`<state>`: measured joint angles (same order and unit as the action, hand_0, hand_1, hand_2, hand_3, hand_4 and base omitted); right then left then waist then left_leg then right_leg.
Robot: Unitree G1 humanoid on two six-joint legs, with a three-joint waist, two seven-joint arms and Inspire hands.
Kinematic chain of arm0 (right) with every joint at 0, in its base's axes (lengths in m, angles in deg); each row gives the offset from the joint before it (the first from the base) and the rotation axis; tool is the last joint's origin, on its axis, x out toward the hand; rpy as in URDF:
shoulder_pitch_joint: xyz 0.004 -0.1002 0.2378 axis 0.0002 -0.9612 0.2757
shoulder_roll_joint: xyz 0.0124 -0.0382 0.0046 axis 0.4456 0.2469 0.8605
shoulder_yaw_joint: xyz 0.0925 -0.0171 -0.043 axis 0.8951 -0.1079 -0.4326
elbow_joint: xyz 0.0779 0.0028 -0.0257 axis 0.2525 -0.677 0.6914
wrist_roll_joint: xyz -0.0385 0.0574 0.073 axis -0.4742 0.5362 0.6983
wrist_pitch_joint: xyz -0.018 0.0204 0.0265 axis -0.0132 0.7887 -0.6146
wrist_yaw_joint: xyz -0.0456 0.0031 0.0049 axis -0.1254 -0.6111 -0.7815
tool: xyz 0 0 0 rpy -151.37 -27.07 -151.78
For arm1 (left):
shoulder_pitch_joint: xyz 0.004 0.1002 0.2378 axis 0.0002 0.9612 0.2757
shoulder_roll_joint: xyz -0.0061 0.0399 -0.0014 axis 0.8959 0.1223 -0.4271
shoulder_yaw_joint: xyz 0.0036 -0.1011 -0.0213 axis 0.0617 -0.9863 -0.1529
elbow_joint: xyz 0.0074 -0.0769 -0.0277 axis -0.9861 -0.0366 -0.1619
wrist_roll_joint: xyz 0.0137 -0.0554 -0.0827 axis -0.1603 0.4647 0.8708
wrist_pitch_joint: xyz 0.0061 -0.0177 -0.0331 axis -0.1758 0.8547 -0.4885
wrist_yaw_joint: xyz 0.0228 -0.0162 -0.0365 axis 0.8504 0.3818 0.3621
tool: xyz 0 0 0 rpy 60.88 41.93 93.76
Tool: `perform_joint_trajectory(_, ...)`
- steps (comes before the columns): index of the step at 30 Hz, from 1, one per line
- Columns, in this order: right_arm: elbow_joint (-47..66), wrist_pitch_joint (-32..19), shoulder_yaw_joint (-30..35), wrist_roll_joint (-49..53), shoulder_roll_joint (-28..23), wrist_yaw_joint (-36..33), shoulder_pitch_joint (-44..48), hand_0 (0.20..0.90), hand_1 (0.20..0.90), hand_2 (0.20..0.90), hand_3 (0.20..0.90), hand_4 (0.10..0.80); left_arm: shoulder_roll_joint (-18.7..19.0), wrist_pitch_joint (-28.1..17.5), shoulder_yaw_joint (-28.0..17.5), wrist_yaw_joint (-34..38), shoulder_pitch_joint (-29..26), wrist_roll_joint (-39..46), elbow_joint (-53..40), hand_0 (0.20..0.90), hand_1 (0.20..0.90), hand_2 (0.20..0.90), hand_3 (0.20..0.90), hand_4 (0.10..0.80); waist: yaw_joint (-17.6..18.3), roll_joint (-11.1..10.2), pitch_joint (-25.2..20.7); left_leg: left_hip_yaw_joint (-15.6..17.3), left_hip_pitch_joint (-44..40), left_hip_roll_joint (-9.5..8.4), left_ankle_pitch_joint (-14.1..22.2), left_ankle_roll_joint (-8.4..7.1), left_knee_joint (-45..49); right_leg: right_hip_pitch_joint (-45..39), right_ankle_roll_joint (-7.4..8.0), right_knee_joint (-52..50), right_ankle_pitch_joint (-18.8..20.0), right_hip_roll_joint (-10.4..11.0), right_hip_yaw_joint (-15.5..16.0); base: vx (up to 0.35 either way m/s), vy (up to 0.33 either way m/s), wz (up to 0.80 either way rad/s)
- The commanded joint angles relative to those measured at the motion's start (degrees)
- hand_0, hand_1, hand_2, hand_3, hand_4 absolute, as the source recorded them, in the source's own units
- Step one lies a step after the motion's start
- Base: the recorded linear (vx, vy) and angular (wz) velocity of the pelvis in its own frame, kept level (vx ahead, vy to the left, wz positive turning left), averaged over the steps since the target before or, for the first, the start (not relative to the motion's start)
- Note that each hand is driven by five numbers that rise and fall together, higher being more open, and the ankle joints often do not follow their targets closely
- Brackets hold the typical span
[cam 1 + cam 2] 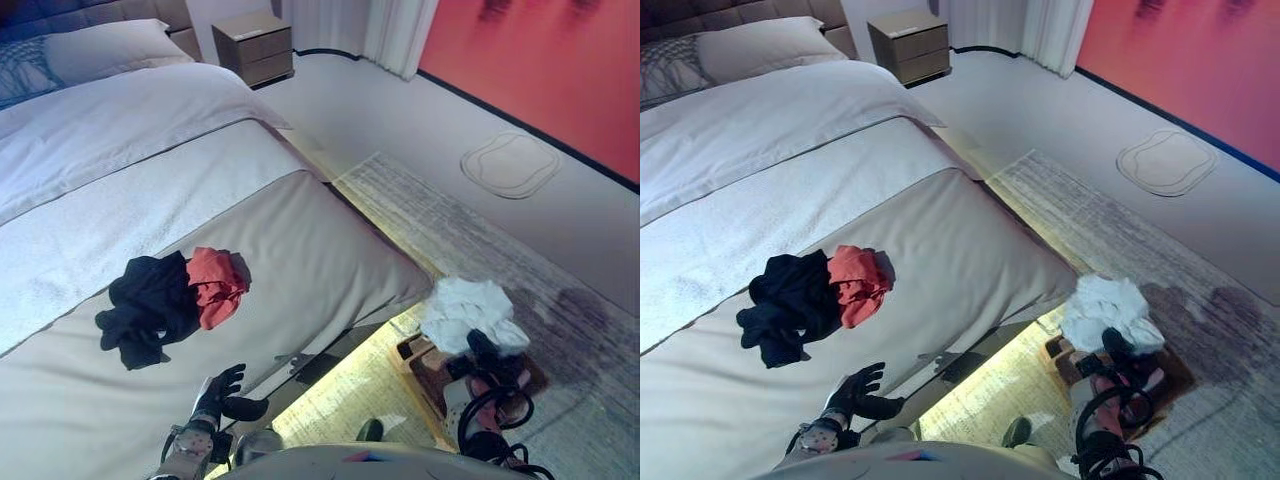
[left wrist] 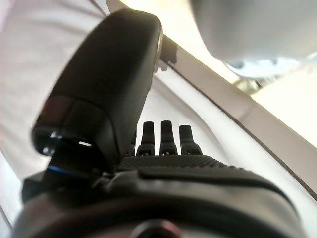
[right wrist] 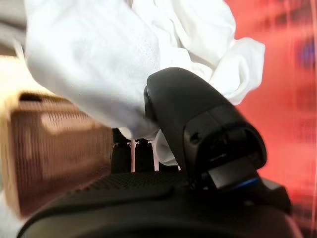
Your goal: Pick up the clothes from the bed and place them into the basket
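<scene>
The right hand (image 1: 487, 352) pinched a crumpled white cloth garment (image 1: 470, 312), apparently above the brown woven basket (image 1: 428, 374). The left hand (image 1: 222, 390) hovered slack-fingered. Next: release, then fetch the black (image 1: 150, 305) and red clothes (image 1: 214, 283) from the bed (image 1: 300, 240).

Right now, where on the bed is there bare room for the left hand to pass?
Bare cover lies between the left hand and the black clothes, and right of the red garment to the bed edge. The clothes pile itself is crowded.
</scene>
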<state>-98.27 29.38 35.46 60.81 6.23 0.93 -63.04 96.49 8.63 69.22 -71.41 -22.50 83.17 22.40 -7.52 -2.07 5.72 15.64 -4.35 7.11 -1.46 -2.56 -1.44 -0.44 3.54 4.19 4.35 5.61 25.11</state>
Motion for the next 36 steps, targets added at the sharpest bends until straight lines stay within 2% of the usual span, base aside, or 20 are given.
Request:
perform_joint_trajectory(1,3.23,-5.3,0.2,-2.03,-3.64,2.8,4.03,0.3,0.3,0.3,0.2,0.1,1.02,-4.94,1.06,1.8,-1.06,2.15,1.27,0.9,0.9,0.9,0.9,0.8,-1.85,-0.27,-1.21,-14.21,7.1,-6.07,2.76,1.32,6.44,-4.45,1.32,-3.18,-2.83,2.05,-6.26,0.024,0.087,-0.83)
perform_joint_trajectory(2,2.82,-4.45,-2.19,-1.5,-3.91,2.99,5.47,0.3,0.3,0.3,0.2,0.1,0.25,-6.38,0.92,2.1,-0.07,2.63,2.49,0.9,0.9,0.9,0.9,0.8,-3.47,0.55,-1.17,-22.56,6.52,-8.92,1.71,2.16,3.45,-3.62,0.94,-4.31,-3.35,0.94,-10.38,0.013,0.084,-0.93)
perform_joint_trajectory(3,2.67,-4.33,-2.61,-1.38,-3.9,3.28,5.71,0.3,0.3,0.3,0.2,0.1,0.04,-6.79,0.8,2.01,0.14,2.35,2.7,0.9,0.9,0.9,0.9,0.8,-3.75,0.74,-1.09,-23.6,6.7,-9.44,1.74,2.34,3.72,-3.29,0.87,-4.84,-3.51,0.86,-11.15,0.009,0.141,-1.61)
perform_joint_trajectory(4,2.21,-4.02,-4.76,-1.31,-3.9,3.64,6.6,0.3,0.3,0.3,0.2,0.1,0.05,-6.85,0.5,1.1,0.41,1.08,3.09,0.9,0.9,0.9,0.9,0.8,-3.43,1.17,-1.02,-22.43,5.85,-9.47,2.25,2.43,3.5,-2.93,1.11,-4.8,-3.62,1.14,-12.25,-0.03,0.165,-1.78)
perform_joint_trajectory(6,2.71,-3.16,-5.96,-3.45,-3.59,3.66,6.98,0.3,0.3,0.3,0.2,0.1,0.04,-6.28,1.15,0.89,0.08,-0.11,3.44,0.9,0.9,0.9,0.9,0.8,-3.07,1.96,-0.85,-20.89,5.19,-9.01,2.1,2.52,3.04,-3.11,1.47,-5.0,-3.32,2.25,-12.2,-0.019,0.164,-1.66)
perform_joint_trajectory(8,1.92,-3.12,-6.86,-6.26,-3.45,3.2,6.76,0.3,0.3,0.3,0.2,0.1,0.62,-5.97,2.0,0.29,-0.7,-1.07,4.12,0.9,0.9,0.9,0.9,0.8,-2.78,2.87,-0.56,-19.42,4.47,-8.93,1.74,2.8,2.09,-3.08,2.78,-5.85,-2.72,3.9,-11.29,-0.009,0.127,-0.88)
perform_joint_trajectory(10,0.34,-3.08,-6.97,-6.56,-3.28,3.16,7.43,0.3,0.3,0.3,0.2,0.1,1.84,-5.25,1.71,0.43,-1.34,-0.53,4.46,0.9,0.9,0.9,0.9,0.8,-3.18,3.15,-0.22,-18.29,2.99,-9.46,1.71,3.55,0.37,-1.29,4.44,-11.27,-0.09,6.2,-8.49,-0.005,0.088,-0.23)
perform_joint_trajectory(11,-1.18,-2.77,-6.62,-6.34,-3.01,4.02,8.1,0.3,0.3,0.3,0.2,0.1,2.81,-4.84,0.63,0.42,-1.34,0.39,4.64,0.9,0.9,0.9,0.9,0.8,-4.05,3.99,-0.11,-16.48,1.88,-8.73,0.91,3.69,-1.39,-0.66,5.06,-17.04,0.72,7.83,-4.93,-0.003,0.075,-0.35)
perform_joint_trajectory(13,-2.21,-2.66,-5.77,-6.19,-2.78,3.75,8.37,0.3,0.3,0.3,0.2,0.1,3.99,-5.09,0.01,0.4,-1.37,1.16,4.25,0.9,0.9,0.9,0.9,0.8,-4.51,4.95,-0.07,-15.01,1.6,-7.92,0.0,4.06,-3.32,0.85,5.23,-23.19,0.88,9.71,-3.96,-0.064,0.033,-0.71)
perform_joint_trajectory(15,-3.48,-3.08,-5.68,-6.41,-2.69,3.13,8.78,0.3,0.3,0.3,0.2,0.1,4.29,-5.77,0.14,1.29,-2.01,3.08,4.98,0.9,0.9,0.9,0.9,0.8,-4.92,4.67,-0.09,-14.91,2.42,-7.47,0.14,3.86,-3.0,1.13,4.21,-20.87,-2.25,8.25,-2.98,-0.125,-0.115,-0.48)
perform_joint_trajectory(16,-4.35,-3.17,-5.35,-5.52,-2.92,2.35,8.86,0.3,0.3,0.3,0.2,0.1,3.99,-5.42,-0.53,1.64,-2.27,4.06,5.24,0.9,0.9,0.9,0.9,0.8,-5.22,3.96,-0.41,-15.1,3.08,-7.42,-0.48,3.24,-2.76,-0.06,3.75,-15.99,-3.69,6.52,-2.8,-0.081,-0.175,-0.18)
perform_joint_trajectory(20,-6.37,-5.11,-3.35,-4.65,-3.57,1.56,9.12,0.3,0.3,0.3,0.2,0.1,2.23,-7.0,-1.1,0.6,-1.99,1.6,6.26,0.9,0.9,0.9,0.9,0.8,-5.97,2.69,-0.94,-14.59,4.47,-6.33,-1.15,1.73,-2.29,-3.87,2.8,-6.89,-4.72,3.5,-2.66,-0.023,-0.127,-0.19)
perform_joint_trajectory(28,-10.27,-3.62,-0.68,-2.32,-5.56,3.35,8.69,0.3,0.3,0.3,0.2,0.1,1.63,-8.0,-1.45,1.77,-0.85,0.4,7.98,0.9,0.9,0.9,0.9,0.8,-6.75,1.57,-1.98,-15.13,4.55,-5.47,-1.56,0.41,-2.35,-6.95,1.86,-3.61,-5.12,2.13,-1.61,0.029,-0.055,-0.04)
perform_joint_trajectory(36,-11.58,-0.33,1.06,-3.48,-10.07,4.96,11.06,0.3,0.3,0.3,0.2,0.1,1.46,-8.6,-0.61,2.33,0.71,-0.57,8.25,0.9,0.9,0.9,0.9,0.8,-7.13,2.3,-1.08,-15.5,4.27,-5.62,-1.81,-0.31,-2.35,-7.35,1.72,-2.89,-4.58,2.06,-1.62,0.008,-0.008,0.0)
